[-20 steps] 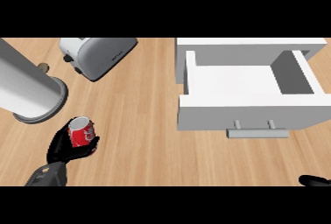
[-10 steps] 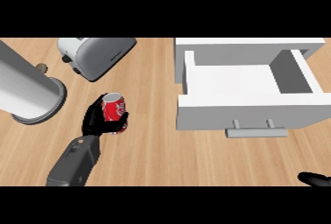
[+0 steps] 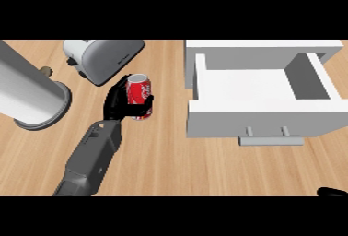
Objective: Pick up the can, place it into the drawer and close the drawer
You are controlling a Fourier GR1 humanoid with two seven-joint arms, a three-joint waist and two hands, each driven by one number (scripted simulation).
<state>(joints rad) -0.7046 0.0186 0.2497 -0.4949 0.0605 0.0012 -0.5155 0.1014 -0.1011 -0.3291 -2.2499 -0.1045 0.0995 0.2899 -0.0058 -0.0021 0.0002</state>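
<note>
The left hand (image 3: 121, 102) is curled around a red can (image 3: 139, 94), black fingers wrapping its side while the can's silver top and red label stay visible. The can stands nearly upright, tilted slightly, and whether it is lifted off the wooden counter (image 3: 176, 161) cannot be told from this overhead angle. The grey forearm runs from the hand down toward the counter's near edge on the left.

Just behind the hand, toward the far edge, sits a silver toaster (image 3: 103, 57). Further left stands a tall grey cylinder (image 3: 31, 94) on a round base.

To the right of the can, well apart, is a white drawer (image 3: 262, 87), pulled open toward the near edge, its inside bare and its handle (image 3: 269, 136) facing forward.

Only a dark tip of the right hand (image 3: 333, 191) shows at the lower right corner; its fingers cannot be made out.

To do this step well, the can should probably travel rightward high enough to clear the drawer's left wall, staying upright, then lower over the middle of the drawer before the fingers let go.
</note>
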